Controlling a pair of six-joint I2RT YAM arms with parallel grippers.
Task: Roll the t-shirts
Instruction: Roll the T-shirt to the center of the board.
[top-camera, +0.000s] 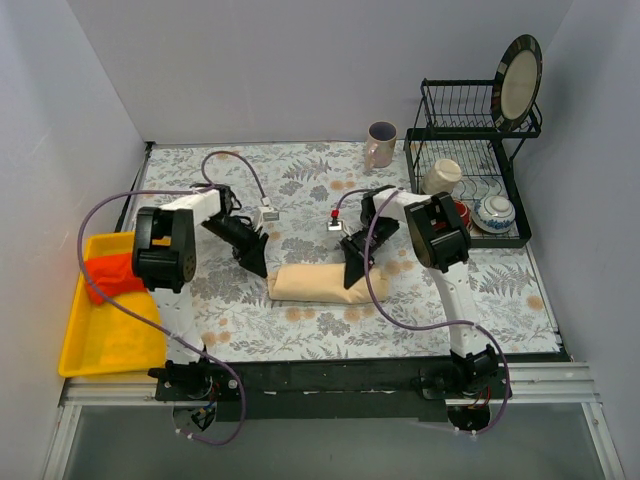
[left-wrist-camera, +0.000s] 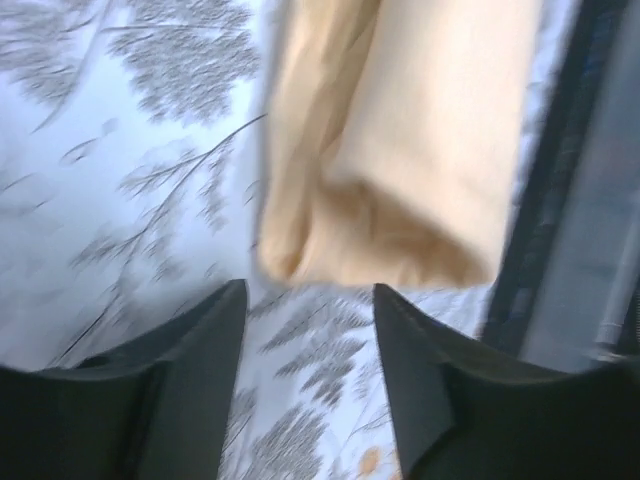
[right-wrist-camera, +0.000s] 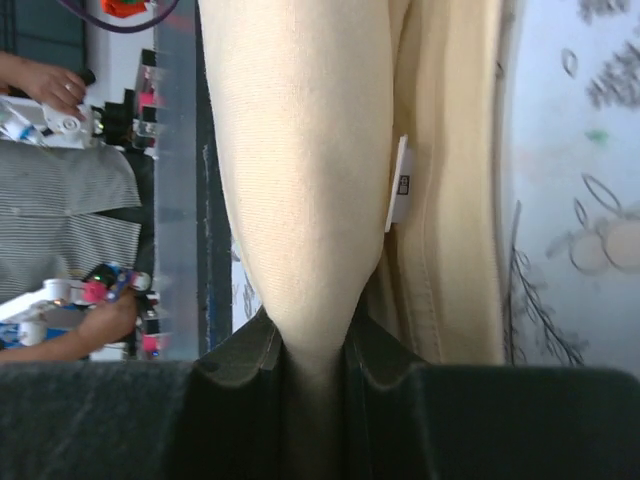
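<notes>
A pale beige t-shirt (top-camera: 315, 282) lies rolled into a short bundle on the floral tablecloth, in the middle of the top view. My right gripper (top-camera: 353, 272) stands at the bundle's right end and is shut on a fold of the t-shirt (right-wrist-camera: 310, 200); a white label (right-wrist-camera: 400, 185) shows beside the fold. My left gripper (top-camera: 256, 262) hovers just off the bundle's left end, open and empty. In the left wrist view the bundle's end (left-wrist-camera: 400, 160) lies just beyond my spread fingers (left-wrist-camera: 215, 340), apart from them.
A yellow tray (top-camera: 90, 345) with red cloth (top-camera: 115, 275) sits at the left edge. A mug (top-camera: 381, 144) stands at the back. A black dish rack (top-camera: 470, 180) holds a plate, a cup and bowls at the back right.
</notes>
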